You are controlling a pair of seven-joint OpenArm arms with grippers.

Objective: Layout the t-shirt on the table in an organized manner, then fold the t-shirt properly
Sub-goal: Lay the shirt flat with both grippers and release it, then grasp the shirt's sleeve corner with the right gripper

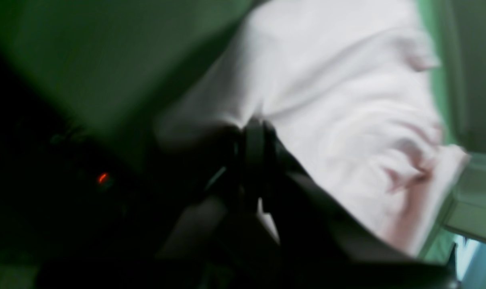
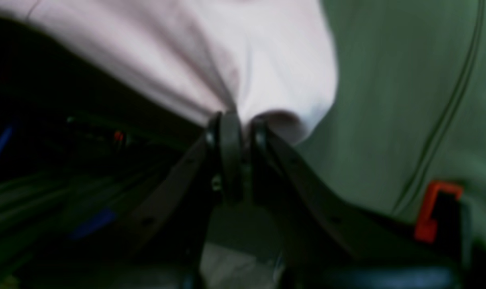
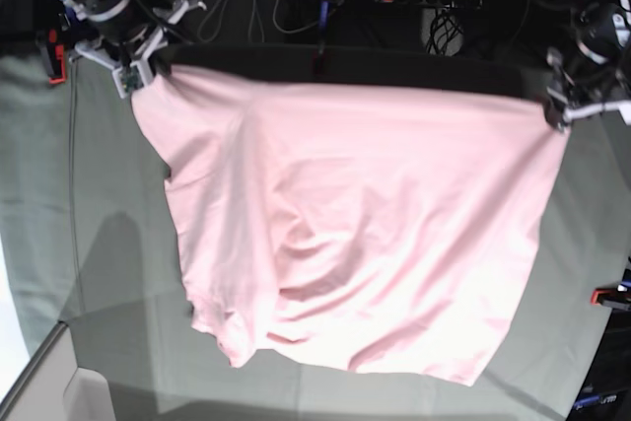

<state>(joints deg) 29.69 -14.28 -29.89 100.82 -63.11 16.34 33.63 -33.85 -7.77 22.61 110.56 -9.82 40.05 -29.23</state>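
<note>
You have the t-shirt (image 3: 355,234), thin pale pink cotton, softly creased, stretched between both arms over the grey-green cloth-covered worktop (image 3: 99,273). Your left claw (image 1: 254,134) is clamped on one bunched corner, your right claw (image 2: 238,128) pinches the other; the lower hem lies rumpled on the cloth.

Both wrist views are motion-blurred. In the left wrist view, the dark left gripper (image 1: 253,138) merges into shadow at lower left. In the base view, the pale pink cotton t-shirt (image 3: 365,234) hides the pale grey-green cloth-covered table (image 3: 99,244) at centre; no lettering is discernible.
</note>
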